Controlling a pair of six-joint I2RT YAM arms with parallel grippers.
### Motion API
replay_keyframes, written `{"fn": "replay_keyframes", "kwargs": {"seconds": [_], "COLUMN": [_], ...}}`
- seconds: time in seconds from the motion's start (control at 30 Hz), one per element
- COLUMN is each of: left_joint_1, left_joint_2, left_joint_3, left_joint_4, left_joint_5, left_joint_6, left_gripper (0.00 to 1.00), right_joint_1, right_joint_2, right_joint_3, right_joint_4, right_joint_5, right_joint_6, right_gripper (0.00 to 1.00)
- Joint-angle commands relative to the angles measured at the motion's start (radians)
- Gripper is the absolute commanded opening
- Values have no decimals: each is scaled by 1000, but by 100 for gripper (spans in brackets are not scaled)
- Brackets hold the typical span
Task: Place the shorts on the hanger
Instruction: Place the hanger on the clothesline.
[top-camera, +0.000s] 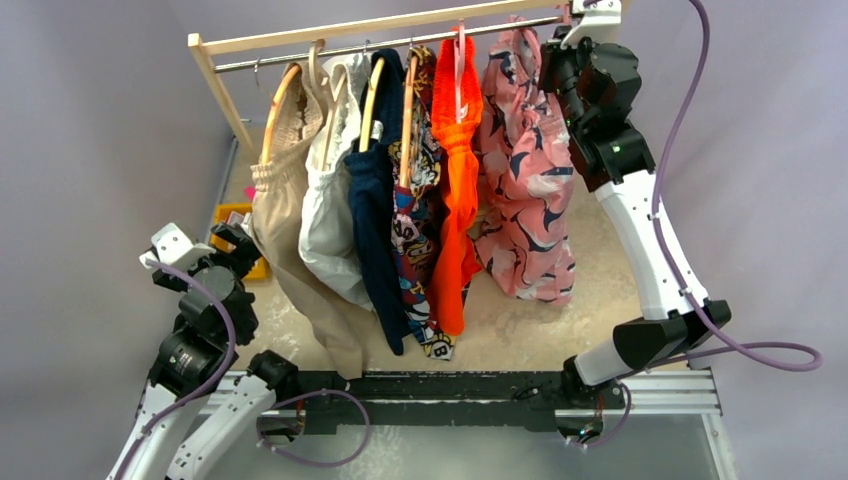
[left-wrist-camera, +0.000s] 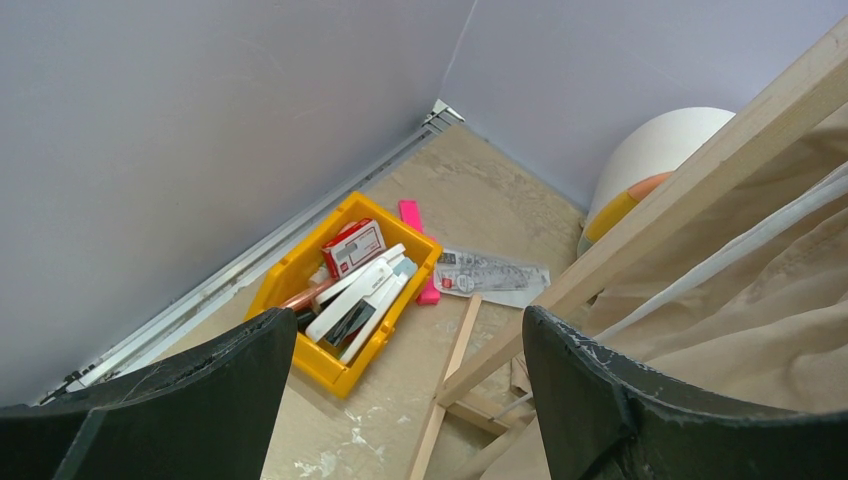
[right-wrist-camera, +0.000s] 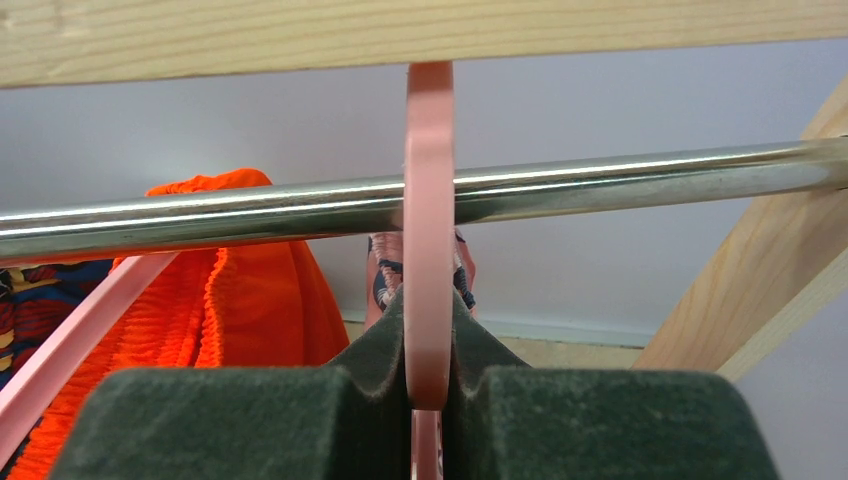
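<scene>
Right gripper (right-wrist-camera: 430, 395) clamped on hook of pink hanger (right-wrist-camera: 428, 150) at steel rail (right-wrist-camera: 650, 185), printed shorts (top-camera: 525, 180) hanging, left gripper (left-wrist-camera: 405, 335) wide open, empty

You'll find the shorts (top-camera: 525, 170) hanging full length at the far right end of the rail (top-camera: 300, 56). They are soft pink fabric printed with navy-and-white swirls, just beside the orange garment. The hanger (right-wrist-camera: 429, 200) appears edge-on in the right wrist view. Its pink plastic hook is looped upright over the rail, with the stem pinched between the right gripper (right-wrist-camera: 429, 385) pads.
</scene>
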Motion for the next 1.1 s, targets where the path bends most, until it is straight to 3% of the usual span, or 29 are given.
{"fn": "replay_keyframes", "kwargs": {"seconds": [0.0, 0.5, 0.7, 0.83, 1.07], "left_joint_1": [-4, -4, -4, -4, -4], "left_joint_2": [13, 14, 10, 8, -3], "left_joint_3": [34, 27, 26, 29, 45], "left_joint_4": [42, 31, 30, 29, 12], "left_joint_5": [0, 12, 15, 20, 32], "left_joint_6": [14, -6, -9, -9, -15], "left_gripper": [82, 82, 82, 82, 82], "right_joint_1": [-2, -3, -2, -2, -2], "right_joint_2": [-54, -113, -147, -171, -231], "right_joint_3": [109, -102, -113, -96, -71], "right_joint_4": [156, 114, 60, 5, -108], "right_joint_5": [-24, -114, -175, -203, -192], "right_joint_6": [-4, 117, 159, 179, 161], "right_gripper": [0, 0, 28, 41, 48]}}
